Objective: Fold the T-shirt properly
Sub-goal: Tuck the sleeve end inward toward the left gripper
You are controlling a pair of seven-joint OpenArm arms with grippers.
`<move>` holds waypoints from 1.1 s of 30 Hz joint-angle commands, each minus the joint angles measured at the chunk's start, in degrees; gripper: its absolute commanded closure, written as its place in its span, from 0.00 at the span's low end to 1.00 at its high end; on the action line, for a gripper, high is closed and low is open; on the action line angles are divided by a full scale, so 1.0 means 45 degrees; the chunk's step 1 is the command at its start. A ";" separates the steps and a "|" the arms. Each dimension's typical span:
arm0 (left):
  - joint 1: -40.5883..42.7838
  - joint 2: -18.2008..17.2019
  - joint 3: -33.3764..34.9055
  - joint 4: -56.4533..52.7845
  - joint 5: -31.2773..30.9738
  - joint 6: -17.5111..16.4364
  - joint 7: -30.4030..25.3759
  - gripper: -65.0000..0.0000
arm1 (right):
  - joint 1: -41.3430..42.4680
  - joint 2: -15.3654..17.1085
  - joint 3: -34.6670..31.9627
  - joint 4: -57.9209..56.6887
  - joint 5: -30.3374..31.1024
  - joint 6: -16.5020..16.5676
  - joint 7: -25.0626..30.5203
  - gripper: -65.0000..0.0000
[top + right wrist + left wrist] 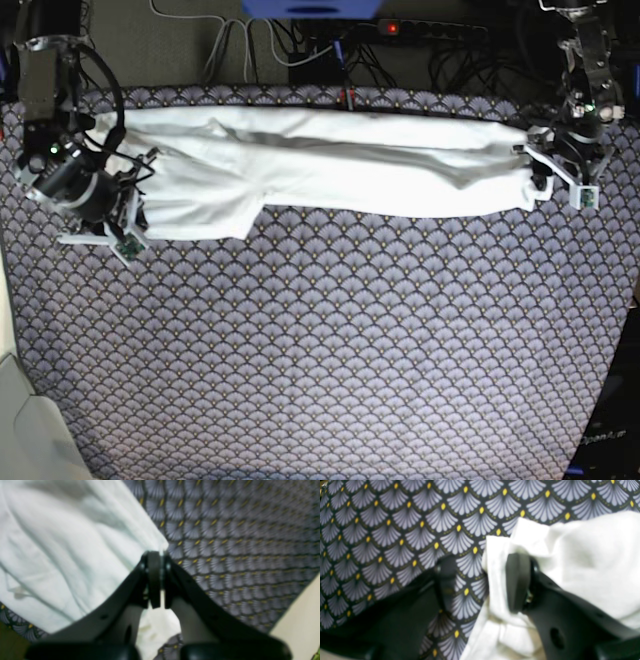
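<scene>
The T-shirt (370, 165) lies stretched in a long white band across the back of the table, plain side up, no print showing. My right gripper (135, 215), at the left of the base view, is shut on the shirt's corner; in the right wrist view the pads (154, 575) pinch a thin white edge of the shirt (62, 555). My left gripper (548, 172) is at the shirt's other end. In the left wrist view it (481, 580) is open, with bunched shirt cloth (595, 567) lying against its right finger (517, 582).
A dark tablecloth (330, 350) with a fan pattern covers the table. Cables and a power strip (400, 28) run behind the back edge. A pale surface (25, 430) shows beyond the table's left edge.
</scene>
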 commanded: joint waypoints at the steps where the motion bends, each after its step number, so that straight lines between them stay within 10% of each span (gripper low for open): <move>1: 0.0027 -0.0189 -0.0020 0.0157 0.0006 -0.0093 0.0021 0.50 | -0.0157 0.0201 0.0307 0.0428 0.0032 -0.0051 0.0110 1.00; 24: 0.0066 -0.0209 -0.0079 0.0157 0.0006 -0.0113 0.0021 0.50 | -0.2775 0.0123 0.0893 0.0369 0.0051 -0.0051 0.0325 1.00; 33: 0.0085 -0.0209 -0.0059 0.0157 0.0006 -0.0113 0.0021 0.50 | -0.2755 0.0123 0.0854 -0.2620 0.0051 -0.0051 0.2435 1.00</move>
